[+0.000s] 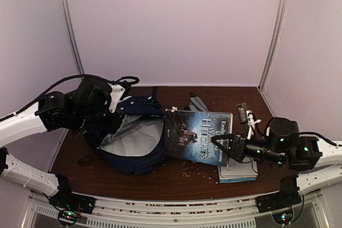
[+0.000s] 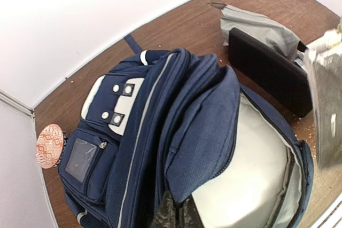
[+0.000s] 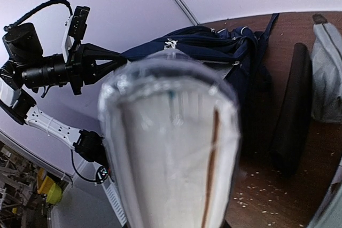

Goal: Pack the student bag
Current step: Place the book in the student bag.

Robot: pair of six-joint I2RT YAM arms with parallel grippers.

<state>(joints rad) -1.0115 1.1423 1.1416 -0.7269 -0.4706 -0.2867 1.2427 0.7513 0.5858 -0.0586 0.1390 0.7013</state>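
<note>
Top external view: left jaws clench the navy-blue fabric student bag open, right jaws grasp a dark rectangular book, not yet inside.

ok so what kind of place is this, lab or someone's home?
Probably a lab test booth: plain white panel walls with metal corner strips, a brown table, and the left arm and right arm bolted to a rail at its near edge. The student bag and book look like props.
</note>
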